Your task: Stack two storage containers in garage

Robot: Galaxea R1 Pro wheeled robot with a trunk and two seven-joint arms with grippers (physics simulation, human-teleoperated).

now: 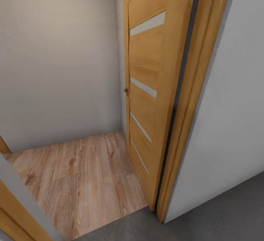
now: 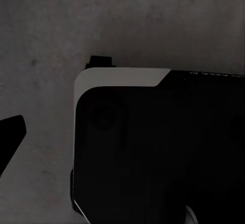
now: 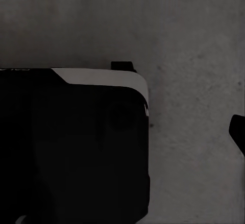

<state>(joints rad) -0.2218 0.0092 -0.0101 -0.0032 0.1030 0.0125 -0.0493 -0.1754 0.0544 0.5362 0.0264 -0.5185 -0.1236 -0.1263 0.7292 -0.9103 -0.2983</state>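
While the robot is standing on the rough dark grey concrete floor point(image 1: 227, 211), both wrist cameras are looking down past its black-and-white base point(image 2: 153, 147); I cannot tell how the fingers are set. Ahead, light wood plank flooring point(image 1: 80, 175) is running past an open honey-wood door point(image 1: 146, 98). The bins are presumably waiting beyond: likely light, stiff, best gripped by the rims.

We see a honey-wood door point(image 1: 146, 98) with 4 frosted pale strips, light wood plank flooring point(image 1: 80, 182), white walls point(image 1: 55, 61), mottled dark grey concrete floor point(image 1: 220, 215), and the black-and-white robot base point(image 2: 153, 147).
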